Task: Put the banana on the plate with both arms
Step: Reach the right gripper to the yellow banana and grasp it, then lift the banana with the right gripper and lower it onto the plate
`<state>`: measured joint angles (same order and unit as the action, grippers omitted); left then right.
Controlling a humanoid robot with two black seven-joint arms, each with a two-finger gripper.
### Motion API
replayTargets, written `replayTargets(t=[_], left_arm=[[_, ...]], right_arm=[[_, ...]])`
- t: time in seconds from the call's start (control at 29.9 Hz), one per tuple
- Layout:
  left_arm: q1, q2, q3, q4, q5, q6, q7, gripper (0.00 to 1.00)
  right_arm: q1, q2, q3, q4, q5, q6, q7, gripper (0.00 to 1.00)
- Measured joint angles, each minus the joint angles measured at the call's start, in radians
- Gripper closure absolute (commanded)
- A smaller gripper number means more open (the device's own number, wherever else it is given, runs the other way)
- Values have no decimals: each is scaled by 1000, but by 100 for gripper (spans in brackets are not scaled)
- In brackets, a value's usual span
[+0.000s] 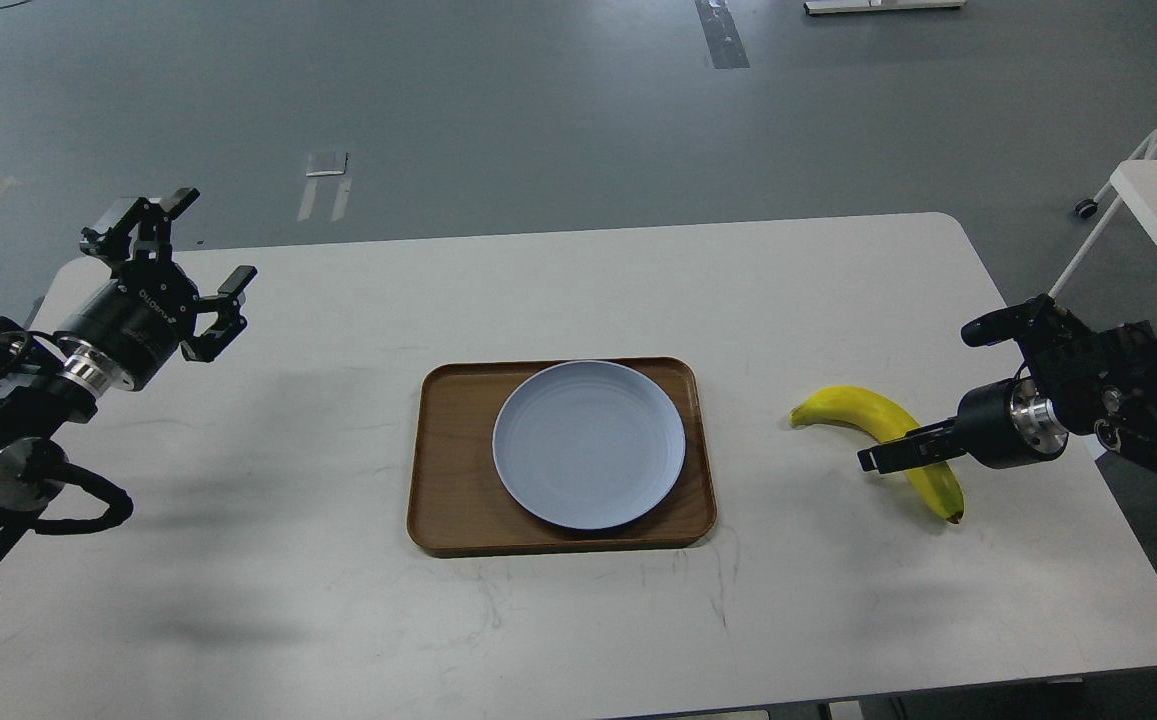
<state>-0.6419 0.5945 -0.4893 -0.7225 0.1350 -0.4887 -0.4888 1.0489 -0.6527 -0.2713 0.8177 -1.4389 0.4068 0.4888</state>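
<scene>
Seen from the robot's head, looking down on a white table (578, 290), two black arms reach in from the sides. The left arm enters at the left edge and angles up and away, its left gripper (203, 240) raised above the table's far left corner with both fingers spread wide, holding nothing. The right arm enters at the right edge and points inward and low; the right gripper (898, 452) lies across the middle of the banana (853, 408), but its fingers show only as one dark bar, so I cannot tell whether they are parted or closed on the fruit. The yellow banana lies flat on the table right of centre, curving from a stem end nearest the tray to a dark tip nearer the camera. A pale blue-grey plate (589, 444) sits bare on a brown wooden tray (453, 470) at the table's centre, just left of the banana and well apart from the left gripper. Grey floor lies beyond.
</scene>
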Motion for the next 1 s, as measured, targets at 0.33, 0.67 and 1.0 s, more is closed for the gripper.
replayTargets(t=[0.33, 0.67, 1.0], left_arm=[[1, -1, 0, 0, 0, 0, 0, 2], [-2, 3, -2, -3, 0, 0, 0, 2], [-4, 6, -3, -7, -2, 0, 0, 2]], right_arm=[[26, 1, -25, 7, -1, -15, 0, 100], [214, 53, -36, 93, 27, 1, 0, 99], [343, 335, -192, 28, 159, 38, 0, 97]])
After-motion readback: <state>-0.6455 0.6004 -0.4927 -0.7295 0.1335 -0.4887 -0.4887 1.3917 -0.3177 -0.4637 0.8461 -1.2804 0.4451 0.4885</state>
